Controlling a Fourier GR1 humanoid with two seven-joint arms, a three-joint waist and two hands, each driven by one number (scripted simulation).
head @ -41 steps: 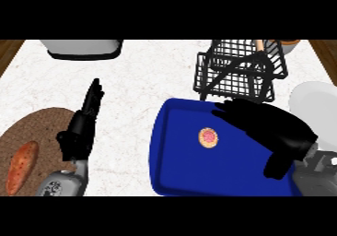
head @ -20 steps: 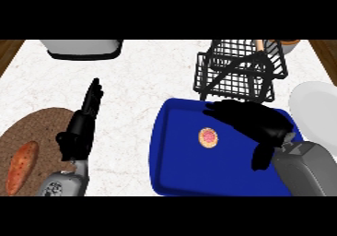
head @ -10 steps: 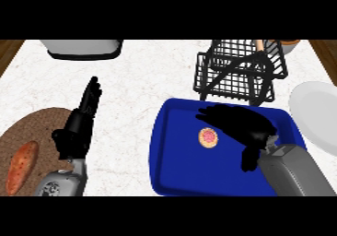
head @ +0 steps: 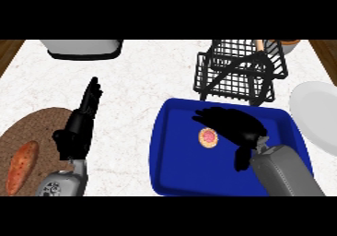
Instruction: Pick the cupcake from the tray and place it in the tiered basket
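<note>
While the cupcake (head: 208, 137) sits on the blue tray (head: 178, 175), a little above the tray's middle, nothing is holding it yet. The right hand (head: 232, 125) hangs just beside it, on its right and a bit above. Its fingers (head: 205, 115) are spread and relaxed, not curled round anything, and the thumb points down toward the lower part of the picture. I cannot tell if the hand touches the cupcake.

To do this step well, I think the hand should come down so the fingers go on one side of the cupcake and the thumb on the other. Then it should close slowly. A cupcake is soft, so a hard squeeze could squash it. It is also small and light, so a bump could slide it away across the tray.

The tiered basket (head: 239, 69) stands just past the tray's top edge, in the upper right of the picture. It is made of black wire, and something brown pokes up behind it. The way from cupcake to basket is short, but the hand must lift up high to get over the wire rim.

A white plate (head: 321, 115) sits at the right edge, near the tray. The left hand (head: 79, 126) rests open on the left, fingers up, next to a brown mat (head: 28, 129) with an orange food (head: 23, 166) on it. A grey thing (head: 83, 46) sits at the top left. The white table (head: 151, 73) has bare room in the middle.
</note>
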